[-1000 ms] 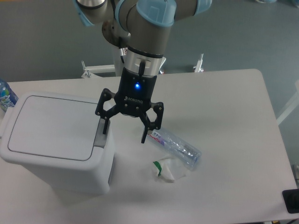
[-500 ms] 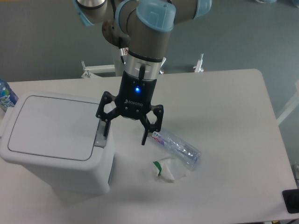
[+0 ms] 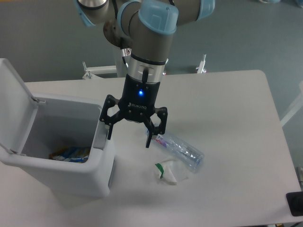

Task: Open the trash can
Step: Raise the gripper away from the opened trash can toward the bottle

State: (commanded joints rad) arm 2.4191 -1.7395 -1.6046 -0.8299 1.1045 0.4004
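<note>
The white trash can (image 3: 90, 179) stands at the left of the table with its lid (image 3: 14, 101) swung up and back, so the inside shows, with colourful wrappers (image 3: 71, 153) at the bottom. Its grey push latch (image 3: 99, 137) sits on the right rim. My gripper (image 3: 129, 140) hangs open right beside that rim; one finger (image 3: 109, 131) is at the latch and the other is over the table. Nothing is between the fingers.
A clear plastic bottle (image 3: 182, 150) lies on the table just right of the gripper. A crumpled white wrapper with a green mark (image 3: 168, 172) lies in front of the bottle. A dark object (image 3: 296, 204) sits at the table's front right corner.
The lid was flat and shut in both earlier frames and now stands up open. The gripper has sunk slightly, one finger lower on the latch.
</note>
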